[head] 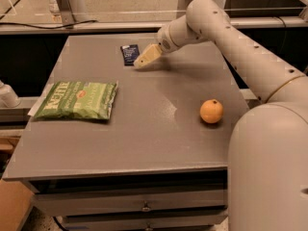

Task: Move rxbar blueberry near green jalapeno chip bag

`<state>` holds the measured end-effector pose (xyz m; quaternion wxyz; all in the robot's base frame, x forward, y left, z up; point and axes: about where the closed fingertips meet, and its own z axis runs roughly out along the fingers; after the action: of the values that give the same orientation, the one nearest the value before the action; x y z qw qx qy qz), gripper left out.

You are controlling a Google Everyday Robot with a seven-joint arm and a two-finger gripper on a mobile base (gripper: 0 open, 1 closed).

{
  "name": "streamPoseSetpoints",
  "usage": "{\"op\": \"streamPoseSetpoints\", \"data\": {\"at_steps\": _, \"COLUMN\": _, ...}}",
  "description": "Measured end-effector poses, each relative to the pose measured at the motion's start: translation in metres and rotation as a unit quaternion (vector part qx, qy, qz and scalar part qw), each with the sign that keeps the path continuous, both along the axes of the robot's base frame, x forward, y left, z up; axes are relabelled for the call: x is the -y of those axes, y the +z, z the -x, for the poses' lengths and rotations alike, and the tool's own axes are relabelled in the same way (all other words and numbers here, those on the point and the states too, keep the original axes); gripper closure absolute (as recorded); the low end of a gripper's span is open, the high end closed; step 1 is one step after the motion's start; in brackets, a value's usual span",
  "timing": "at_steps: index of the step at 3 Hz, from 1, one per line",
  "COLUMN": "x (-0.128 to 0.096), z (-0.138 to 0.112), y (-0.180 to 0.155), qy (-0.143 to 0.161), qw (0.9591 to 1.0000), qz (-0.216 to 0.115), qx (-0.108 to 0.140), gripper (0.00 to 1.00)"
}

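Navy rxbar blueberry [129,54] lies just beside the gripper [140,62], grip unclear; orange [211,111] well apart.

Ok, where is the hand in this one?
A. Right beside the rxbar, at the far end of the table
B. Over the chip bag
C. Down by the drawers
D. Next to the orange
A: the hand sits low right beside the rxbar at the far end, well away from the chip bag and the orange.
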<state>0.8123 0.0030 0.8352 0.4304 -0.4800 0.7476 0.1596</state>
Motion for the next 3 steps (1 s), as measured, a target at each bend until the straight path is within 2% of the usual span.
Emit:
{"op": "streamPoseSetpoints", "data": {"at_steps": 1, "x": -0.009, "z": 0.003, "y": -0.008, "qy": 0.002, "qw": 0.9999, "qz": -0.006, "qx": -0.012, "gripper": 0.00}}
{"op": "streamPoseSetpoints", "data": {"at_steps": 2, "x": -0.018, "z": 0.005, "y": -0.005, "qy": 0.008, "qw": 0.9997, "qz": -0.013, "qx": -0.017, "gripper": 0.17}}
{"op": "streamPoseSetpoints", "data": {"at_steps": 3, "x": -0.022, "z": 0.006, "y": 0.003, "qy": 0.011, "qw": 0.9996, "qz": -0.021, "qx": -0.016, "gripper": 0.40}}
